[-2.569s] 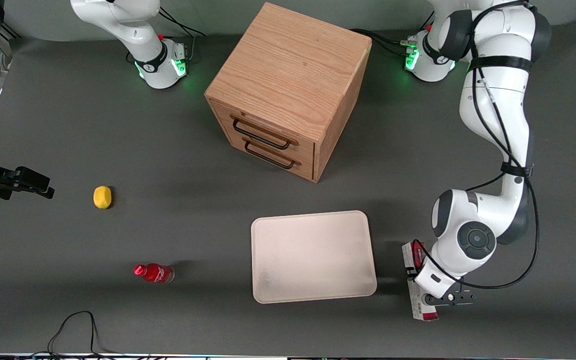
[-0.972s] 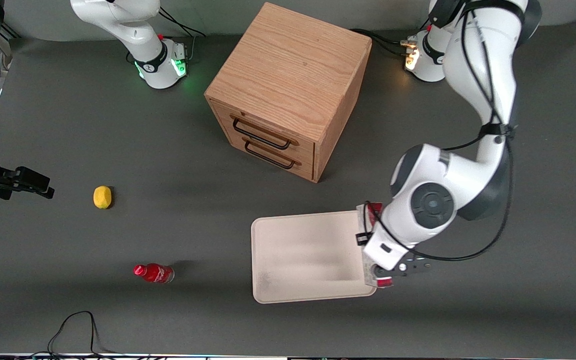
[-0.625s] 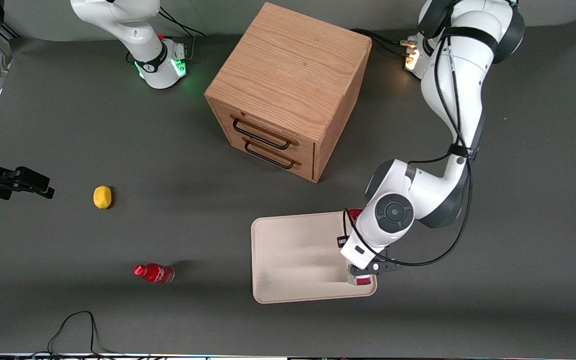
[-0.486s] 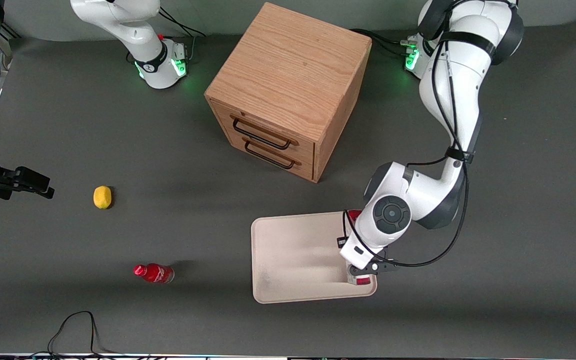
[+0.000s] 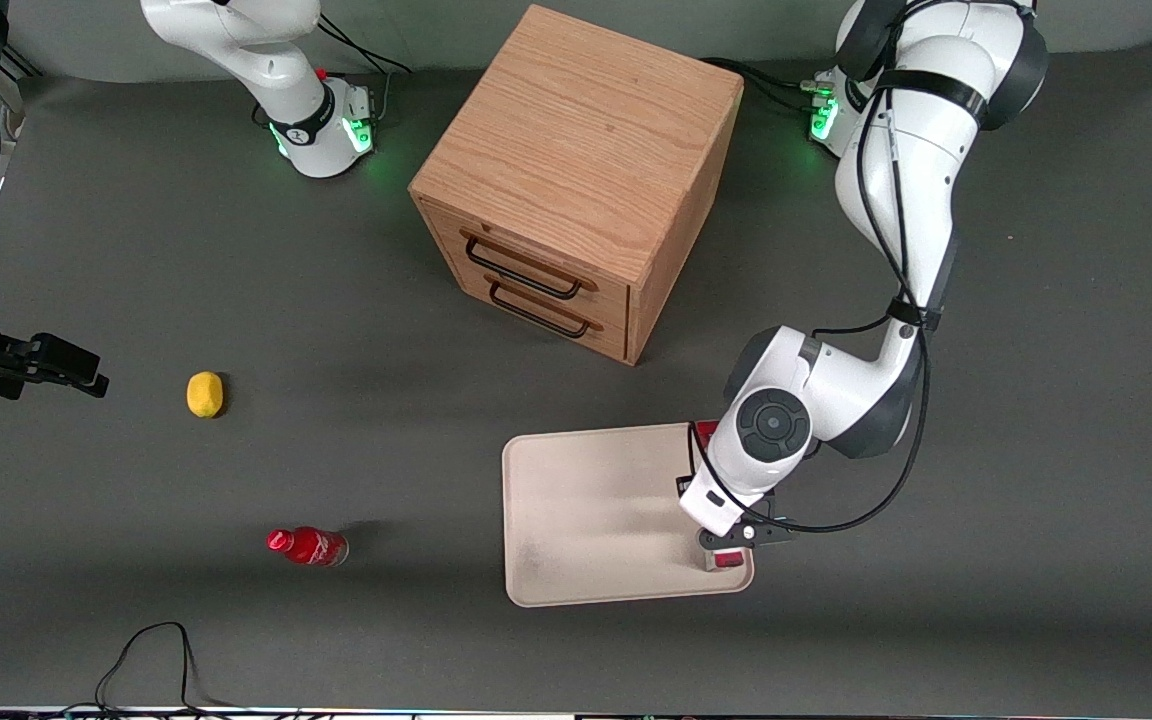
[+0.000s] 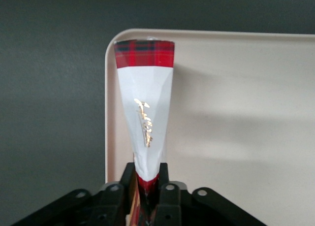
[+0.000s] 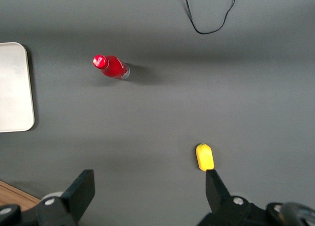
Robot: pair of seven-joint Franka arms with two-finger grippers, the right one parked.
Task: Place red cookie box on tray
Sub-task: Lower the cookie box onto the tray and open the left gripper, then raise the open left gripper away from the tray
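Pincer (image 6: 146,186) pinching red cookie box (image 6: 145,103) around its middle, above tray edge nearest working arm. Wooden drawer cabinet (image 5: 576,180) on desk (image 5: 236,300), farther from front camera than tray (image 5: 596,520). Red cookie box over tray, lengthwise along its short side. Red bottle (image 5: 308,546) and yellow fruit (image 5: 204,393) toward parked arm's end.
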